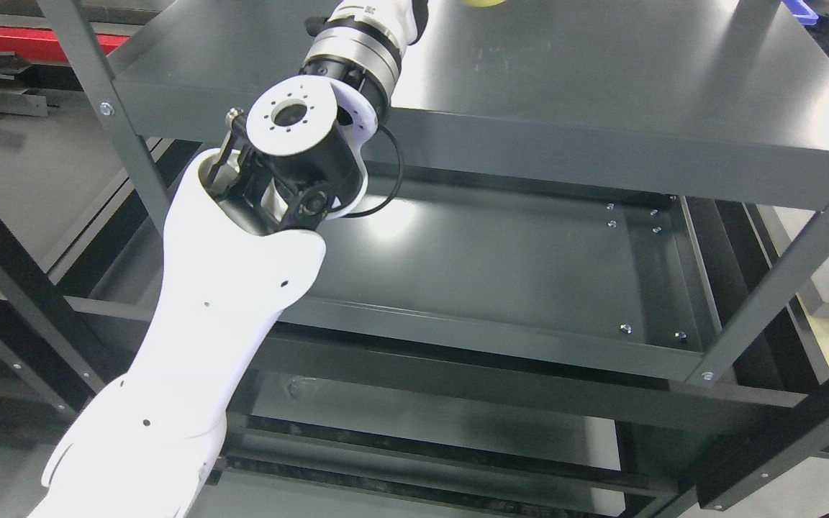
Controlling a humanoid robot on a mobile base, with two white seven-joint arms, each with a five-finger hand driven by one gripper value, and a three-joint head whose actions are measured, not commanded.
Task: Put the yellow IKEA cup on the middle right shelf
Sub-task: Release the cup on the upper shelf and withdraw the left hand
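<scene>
I see my left arm (227, 288) come in from the lower left and reach up across the dark metal shelf rack (601, 237). The arm is white, with a black and silver wrist joint (314, 151) near the top. The arm goes out of the picture at the top edge, so the hand itself is cut off and I cannot tell what its fingers are doing. Right at the top edge, just to the right of where the arm leaves, I see a small bit of something yellow (483, 2) above the upper shelf board (601, 86). It could be the yellow cup, but so little shows that I cannot be sure. It is close to the place where the hand must be, yet I cannot tell if they touch. Under that board is another shelf board (501, 266), shiny and dark, with small screws along its right side. A blue thing (803, 11) pokes in at the top right corner. My right arm does not show.
</scene>
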